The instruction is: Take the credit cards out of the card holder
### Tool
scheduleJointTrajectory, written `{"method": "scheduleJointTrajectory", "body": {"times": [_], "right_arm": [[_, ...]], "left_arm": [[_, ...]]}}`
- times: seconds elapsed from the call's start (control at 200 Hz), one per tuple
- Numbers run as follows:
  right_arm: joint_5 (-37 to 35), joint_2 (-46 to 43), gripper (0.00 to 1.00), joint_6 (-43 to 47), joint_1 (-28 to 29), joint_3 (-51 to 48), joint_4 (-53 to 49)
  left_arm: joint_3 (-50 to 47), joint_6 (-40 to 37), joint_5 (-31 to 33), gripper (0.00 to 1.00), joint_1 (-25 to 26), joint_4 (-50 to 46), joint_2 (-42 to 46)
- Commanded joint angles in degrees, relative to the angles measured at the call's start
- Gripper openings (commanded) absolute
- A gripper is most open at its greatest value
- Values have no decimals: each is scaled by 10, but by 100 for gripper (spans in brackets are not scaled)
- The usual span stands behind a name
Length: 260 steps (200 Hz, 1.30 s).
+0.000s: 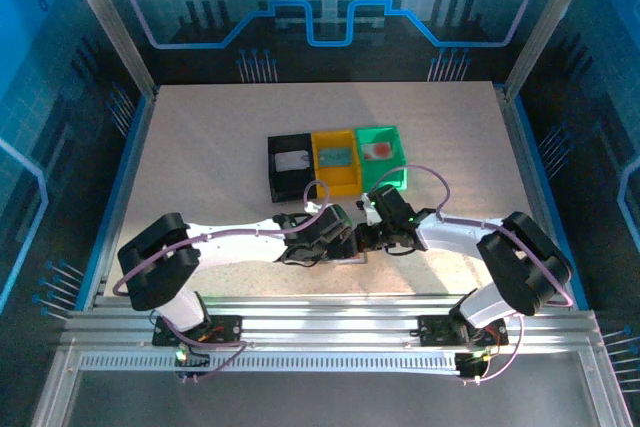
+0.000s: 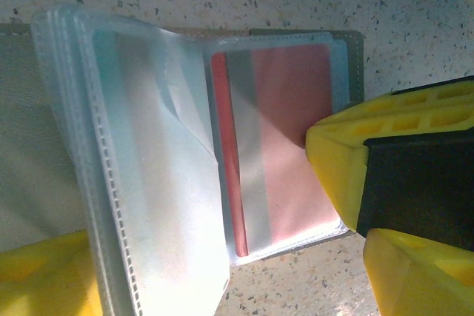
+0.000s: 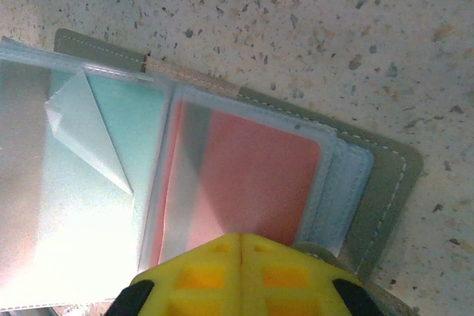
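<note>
The grey card holder lies open on the speckled table, its clear sleeves fanned out to the left. One sleeve holds a red credit card, which the left wrist view shows as well. My right gripper is shut, and its yellow tip presses on the near edge of that sleeve. My left gripper stands open over the card holder, one finger at each lower corner and the raised clear sleeves loose between them. From above, both grippers meet over the card holder.
Three small bins stand in a row behind the grippers: black, yellow and green. Each has a card lying in it. Frame posts and blue panels wall the table on three sides.
</note>
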<state>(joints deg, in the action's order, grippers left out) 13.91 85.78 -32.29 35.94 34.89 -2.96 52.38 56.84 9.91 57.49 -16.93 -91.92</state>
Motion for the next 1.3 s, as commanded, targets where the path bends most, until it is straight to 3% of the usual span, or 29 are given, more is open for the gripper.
{"method": "scheduleJointTrajectory", "body": {"times": [0.0, 0.675, 1.296], "right_arm": [[-12, 0, 0, 7, -1, -7, -13], [-13, 7, 0, 6, -1, -5, -16], [-12, 11, 0, 7, -1, -4, -14]], "left_arm": [[23, -14, 15, 87, 10, 2, 36], [55, -34, 67, 88, 9, -58, 56], [18, -7, 38, 88, 9, -48, -8]]}}
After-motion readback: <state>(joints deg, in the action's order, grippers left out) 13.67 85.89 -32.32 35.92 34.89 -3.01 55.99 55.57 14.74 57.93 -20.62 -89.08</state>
